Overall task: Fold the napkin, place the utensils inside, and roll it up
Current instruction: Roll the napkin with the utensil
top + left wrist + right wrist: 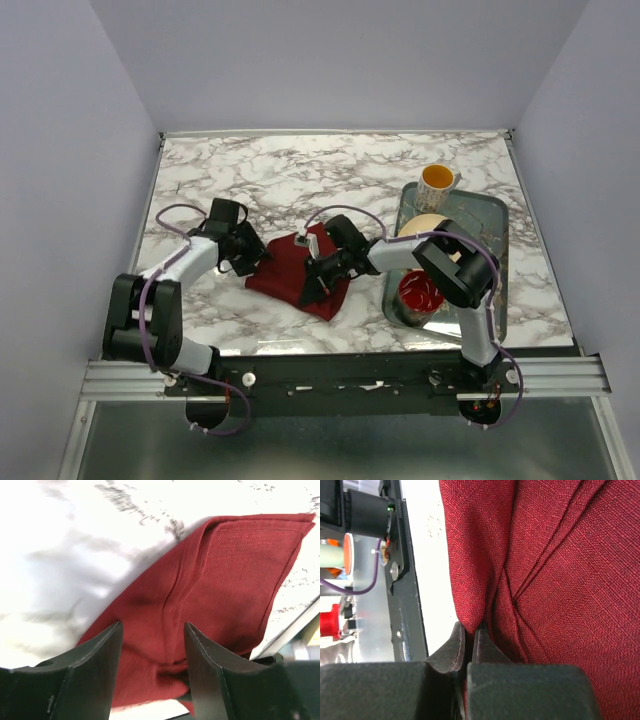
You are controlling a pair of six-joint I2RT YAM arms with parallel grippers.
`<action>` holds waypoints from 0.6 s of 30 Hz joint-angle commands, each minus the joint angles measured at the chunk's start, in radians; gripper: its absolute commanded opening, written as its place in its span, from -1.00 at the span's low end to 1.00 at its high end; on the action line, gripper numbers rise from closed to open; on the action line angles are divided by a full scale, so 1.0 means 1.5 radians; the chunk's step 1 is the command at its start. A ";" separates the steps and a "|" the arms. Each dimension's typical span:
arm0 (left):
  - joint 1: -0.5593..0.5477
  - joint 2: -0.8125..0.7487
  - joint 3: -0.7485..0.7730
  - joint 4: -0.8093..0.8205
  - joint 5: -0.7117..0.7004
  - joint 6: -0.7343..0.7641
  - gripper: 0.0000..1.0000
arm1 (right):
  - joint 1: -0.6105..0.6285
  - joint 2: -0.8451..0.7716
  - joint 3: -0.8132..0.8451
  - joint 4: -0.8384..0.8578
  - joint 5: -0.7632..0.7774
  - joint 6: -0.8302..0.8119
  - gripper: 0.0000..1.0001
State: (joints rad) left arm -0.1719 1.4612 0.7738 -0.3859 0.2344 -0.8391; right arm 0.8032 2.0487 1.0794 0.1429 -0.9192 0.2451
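Observation:
The maroon napkin (290, 272) lies folded and bunched on the marble table between my two arms. My left gripper (252, 252) is at its left edge. In the left wrist view that gripper (152, 630) is open, and the napkin (235, 580) lies under and between the dark fingers (95, 670) with layered edges showing. My right gripper (313, 283) rests on the cloth's right part. In the right wrist view it (470, 630) is shut, pinching a hanging fold of the napkin (560, 580). The utensils are out of view.
A grey tray (490, 215) stands at the right with a yellow-lined mug (437, 182), a pale round dish (425, 225) and a red bowl (418, 290). The table's front rail (340, 372) runs close in front of the napkin.

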 commanded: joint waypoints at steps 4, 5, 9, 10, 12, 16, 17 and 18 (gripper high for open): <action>0.001 -0.208 0.012 -0.176 -0.117 0.029 0.32 | 0.001 0.047 -0.004 -0.031 -0.001 0.012 -0.99; 0.001 -0.245 0.007 -0.179 -0.104 0.009 0.33 | 0.001 0.045 -0.004 -0.031 0.003 0.015 -0.99; -0.017 -0.282 -0.049 -0.182 -0.034 -0.057 0.27 | 0.001 0.046 0.004 -0.032 0.007 0.026 -0.99; -0.026 -0.283 -0.059 -0.182 -0.024 -0.071 0.27 | 0.001 0.050 0.005 -0.032 0.006 0.024 -0.99; -0.049 -0.288 -0.064 -0.182 -0.023 -0.087 0.27 | 0.000 0.054 0.013 -0.034 0.010 0.024 -0.99; -0.088 -0.299 -0.078 -0.181 -0.006 -0.145 0.27 | -0.002 0.067 0.021 -0.038 0.021 0.029 -0.99; -0.094 -0.292 -0.079 -0.182 -0.003 -0.153 0.26 | -0.003 0.069 0.022 -0.038 0.023 0.029 -0.99; -0.097 -0.290 -0.085 -0.182 0.000 -0.158 0.24 | -0.003 0.069 0.023 -0.039 0.026 0.030 -0.99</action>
State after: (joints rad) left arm -0.2916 1.0313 0.6670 -0.6380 0.1837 -0.9787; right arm 0.8009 2.0911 1.1103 0.1390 -0.9634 0.3004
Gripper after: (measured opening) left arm 0.632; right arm 0.043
